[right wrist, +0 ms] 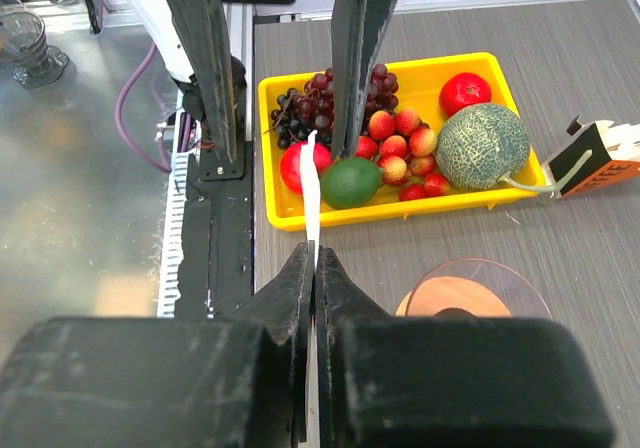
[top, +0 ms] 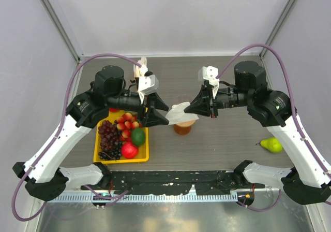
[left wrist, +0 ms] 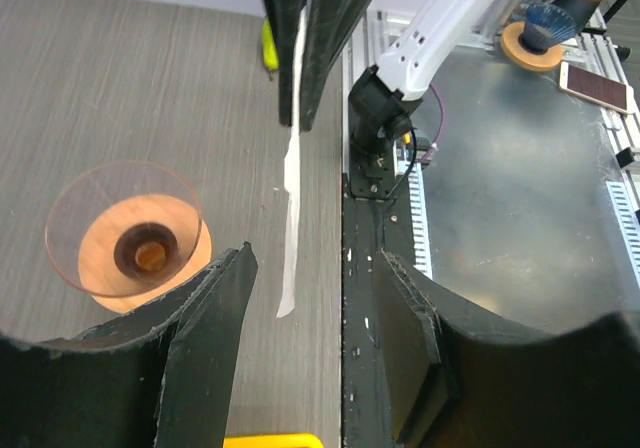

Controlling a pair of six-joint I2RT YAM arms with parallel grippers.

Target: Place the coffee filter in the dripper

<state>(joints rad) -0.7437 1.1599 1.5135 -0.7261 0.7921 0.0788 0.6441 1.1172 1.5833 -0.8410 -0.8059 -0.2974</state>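
Seen from above, two black-and-white robot arms reach toward each other over the middle of a grey wood-grain worktop. Between them hangs the coffee filter, a thin white paper held in the air. It partly covers the dripper, which stands on the worktop just below it, at 6 o'clock from the paper. The filter is not in the dripper's bowl.

The right fingers are pressed closed on the filter's edge at its 3 o'clock side. In the right wrist view the paper runs as a narrow white strip straight out from between them.

The left fingers stand apart at the filter's 9 o'clock side. In the left wrist view the paper's free end lies in the gap between them, closer to one finger. Whether it touches that finger cannot be told.

From that view the dripper shows a clear cone bowl, a tan-orange collar and a dark centre hole.

At 8 o'clock from the dripper sits a yellow tray of grapes, strawberries, a lime and a red fruit. A green pear lies at 4 o'clock, well apart. An upright bundle of cream papers stands at 11 o'clock.
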